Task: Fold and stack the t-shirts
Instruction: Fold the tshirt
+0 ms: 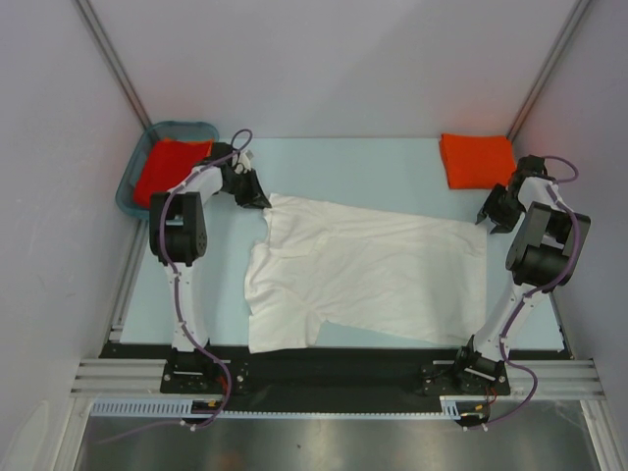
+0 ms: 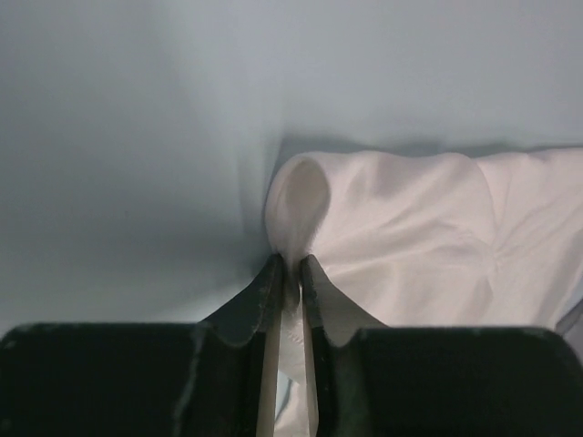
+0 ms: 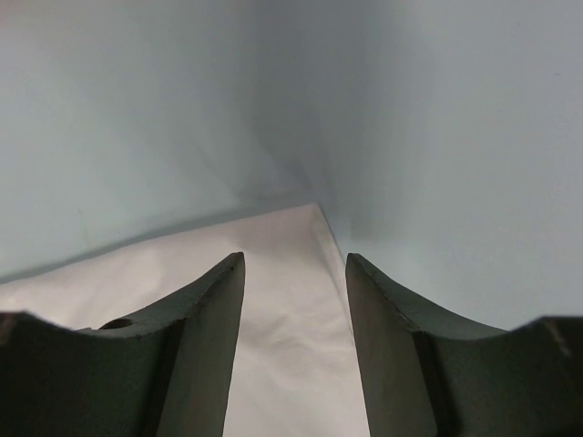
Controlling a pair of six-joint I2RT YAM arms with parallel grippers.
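- My left pincer is clamped tight on a bunched fold of the white t-shirt, at the shirt's far left corner. The cloth puffs up in a small loop just beyond my fingertips.
- My right pincer stands with its two fingers spread, one on either side of the shirt's far right corner. Whether they touch the cloth I cannot tell.
- The white t-shirt lies spread across the middle of the tabletop, showing plain white. One sleeve points towards the near left, and wrinkles run out from my left grip.
- A folded orange-red t-shirt sits at the far right corner of the tabletop, near my right arm and apart from the white one.
- A second orange-red t-shirt lies inside the teal basket at the far left edge, just beside my left arm.
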